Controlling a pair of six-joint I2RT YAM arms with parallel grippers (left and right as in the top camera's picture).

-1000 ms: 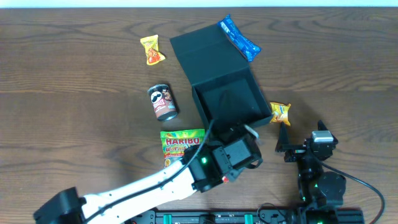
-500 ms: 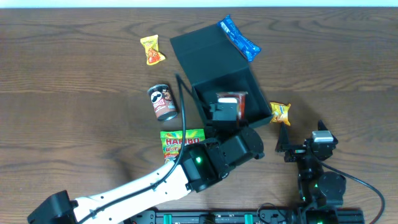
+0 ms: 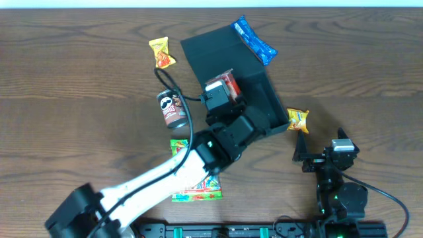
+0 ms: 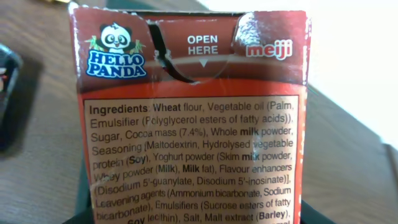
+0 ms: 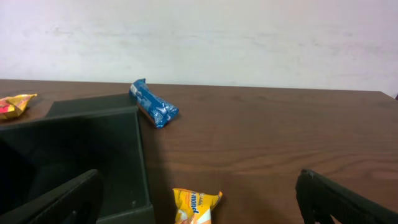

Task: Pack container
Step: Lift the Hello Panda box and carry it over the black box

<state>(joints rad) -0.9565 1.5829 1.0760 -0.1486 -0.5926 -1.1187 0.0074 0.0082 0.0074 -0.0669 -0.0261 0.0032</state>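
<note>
The dark green container [image 3: 275, 111] stands open at the table's middle, its flap lid [image 3: 211, 49] folded back to the far left. My left gripper [image 3: 220, 94] is shut on a red Hello Panda carton [image 3: 229, 80] and holds it over the container's back left part, near the lid hinge. The carton [image 4: 193, 124] fills the left wrist view and hides the fingers. My right gripper [image 3: 324, 158] is open and empty near the front edge, right of the container. In the right wrist view it [image 5: 198, 185] faces the open table beside the container.
A yellow snack packet [image 3: 298, 119] lies by the container's right front corner, also seen from the right wrist [image 5: 196, 206]. A blue packet [image 3: 254, 39], a yellow-red candy [image 3: 161, 53], a Pringles can [image 3: 173, 109] and a Haribo bag [image 3: 180, 147], partly under my left arm, lie around.
My left gripper has carried the red carton from the container's front edge, over its inside, to the back left near the lid. The right arm has not moved.
</note>
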